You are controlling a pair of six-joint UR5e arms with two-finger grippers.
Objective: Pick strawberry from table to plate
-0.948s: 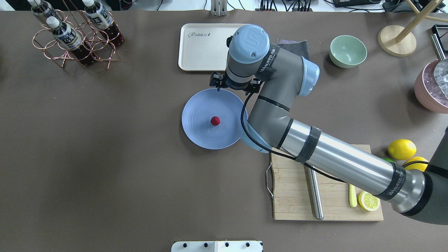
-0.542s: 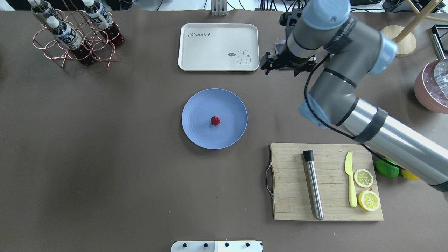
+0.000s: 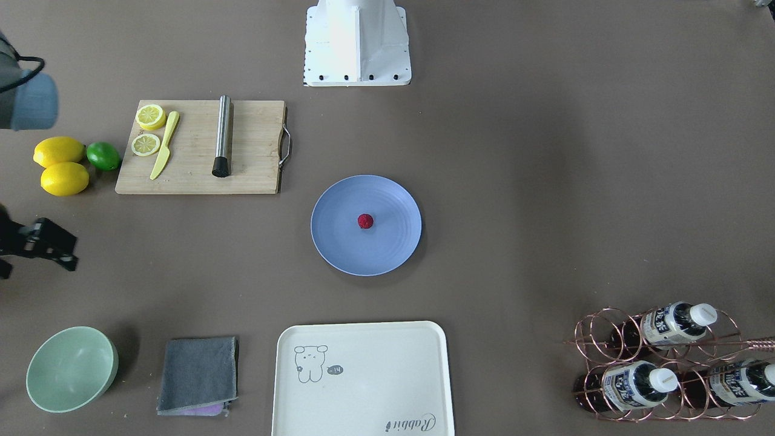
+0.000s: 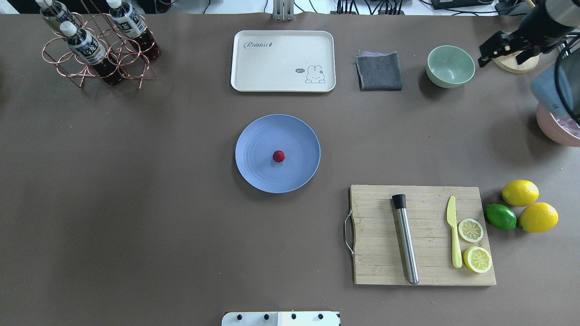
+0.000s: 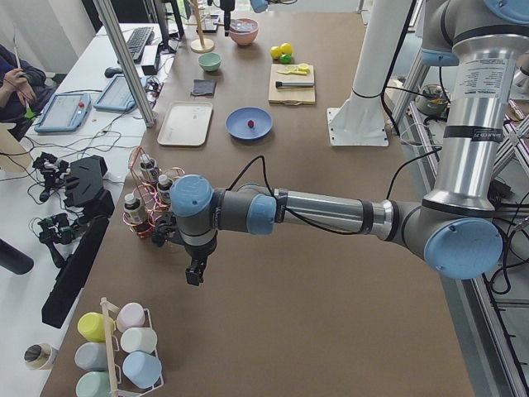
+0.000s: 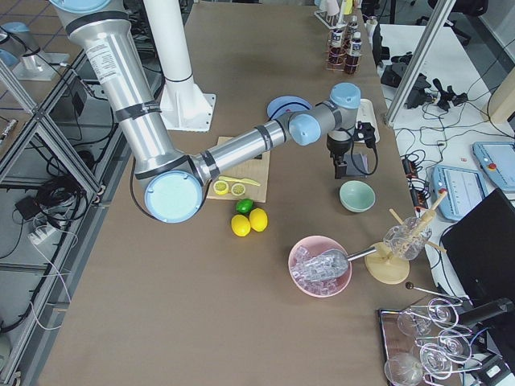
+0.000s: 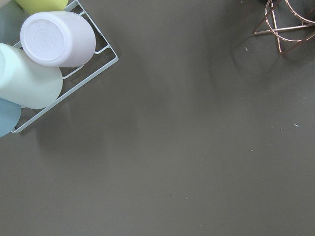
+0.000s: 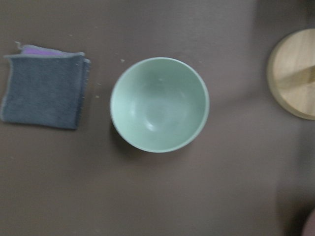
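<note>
Right gripper hangs near the green bowl, well apart from the plate; fingers spread wide. Left gripper also well apart from plate, state unreadable. Strawberry rests at plate centre. Judgement: placing looks complete; next move only needs parking the arm.

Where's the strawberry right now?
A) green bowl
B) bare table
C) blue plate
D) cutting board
C: the strawberry sits near the middle of the plate in both the overhead and front-facing views.
</note>
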